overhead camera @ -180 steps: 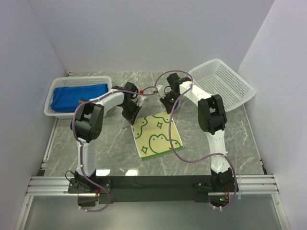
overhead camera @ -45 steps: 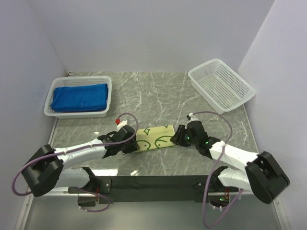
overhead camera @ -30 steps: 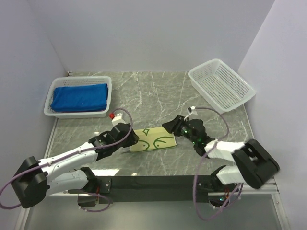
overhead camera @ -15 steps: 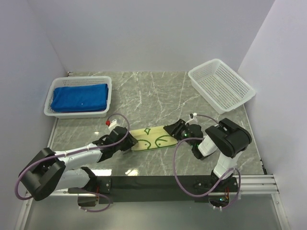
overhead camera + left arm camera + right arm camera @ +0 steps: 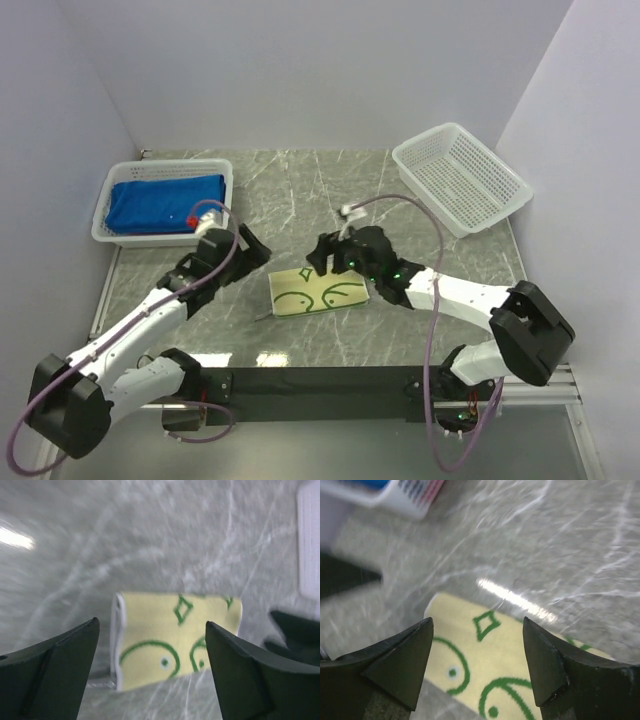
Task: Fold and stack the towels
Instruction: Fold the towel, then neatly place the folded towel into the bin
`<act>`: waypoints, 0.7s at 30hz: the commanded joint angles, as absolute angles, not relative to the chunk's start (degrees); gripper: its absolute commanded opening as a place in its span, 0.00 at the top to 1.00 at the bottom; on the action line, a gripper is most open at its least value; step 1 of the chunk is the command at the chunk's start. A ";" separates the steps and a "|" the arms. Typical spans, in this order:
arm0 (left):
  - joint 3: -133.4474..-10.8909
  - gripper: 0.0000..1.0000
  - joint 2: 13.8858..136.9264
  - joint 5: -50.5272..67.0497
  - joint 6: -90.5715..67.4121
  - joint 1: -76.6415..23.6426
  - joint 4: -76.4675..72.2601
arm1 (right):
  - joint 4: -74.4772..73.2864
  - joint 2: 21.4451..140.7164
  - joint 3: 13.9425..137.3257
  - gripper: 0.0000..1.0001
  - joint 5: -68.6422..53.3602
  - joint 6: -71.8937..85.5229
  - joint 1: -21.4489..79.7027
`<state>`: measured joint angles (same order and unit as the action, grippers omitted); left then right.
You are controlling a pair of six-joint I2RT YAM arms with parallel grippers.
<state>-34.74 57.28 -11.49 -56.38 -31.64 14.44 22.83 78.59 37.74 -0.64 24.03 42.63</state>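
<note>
A pale yellow towel (image 5: pixel 315 290) with green motifs lies folded into a narrow rectangle on the marble table, near the front middle. My left gripper (image 5: pixel 254 245) hovers open to its upper left, off the cloth. Over the towel's far edge, my right gripper (image 5: pixel 320 254) is also open and holds nothing. The left wrist view has the towel (image 5: pixel 175 640) below the wide-spread left gripper (image 5: pixel 151 625). Seen from the right wrist, the towel (image 5: pixel 485 660) lies under the spread right gripper (image 5: pixel 476 622). Folded royal blue towels (image 5: pixel 165 203) fill the left basket.
A white lattice basket (image 5: pixel 105 228) with the blue towels stands at the back left, and its corner (image 5: pixel 410 497) shows in the right wrist view. A second white basket (image 5: pixel 505 190) sits tilted at the back right. The right arm (image 5: pixel 295 635) shows dark beside the towel.
Both grippers have opened and let go of the yellow towel. They have lifted, the left one going left. The towel now lies folded narrower.
</note>
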 commanded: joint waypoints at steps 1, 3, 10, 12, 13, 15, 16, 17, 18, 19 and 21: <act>-39.45 0.01 55.29 -10.64 -46.79 -25.33 22.75 | 5.03 80.67 44.19 0.20 1.06 10.48 49.54; -40.78 0.01 55.20 -9.76 -43.87 -20.49 24.60 | -0.93 82.87 48.66 0.19 1.67 6.27 52.98; -44.83 0.01 53.26 -10.02 -36.04 -13.62 28.74 | -11.24 94.90 60.37 0.24 4.04 0.53 64.68; -44.39 0.01 52.65 -9.93 -35.42 -13.01 28.04 | -13.79 97.46 64.15 0.26 5.09 -1.49 66.53; -43.69 0.01 52.30 -9.50 -35.25 -12.83 27.69 | -14.41 99.99 65.29 0.27 5.45 -2.02 67.06; -42.37 0.01 51.51 -8.70 -35.77 -12.83 26.46 | -16.16 102.21 68.27 0.29 6.50 -3.68 68.37; -40.97 0.01 51.16 -8.35 -36.29 -12.75 26.11 | -16.69 103.87 69.25 0.29 6.68 -4.04 68.81; -40.70 0.01 50.54 -7.74 -36.47 -12.48 26.02 | -17.05 104.67 70.13 0.29 6.77 -4.39 69.25; -40.78 0.01 50.28 -7.30 -36.47 -12.39 26.19 | -17.75 105.46 71.53 0.30 7.03 -5.00 69.69; -40.69 0.01 49.84 -7.56 -36.47 -12.39 26.19 | -18.01 106.95 72.15 0.30 7.38 -5.10 69.96; -40.69 0.01 49.48 -8.26 -36.30 -12.22 26.45 | -18.81 108.36 73.65 0.31 7.64 -5.89 70.31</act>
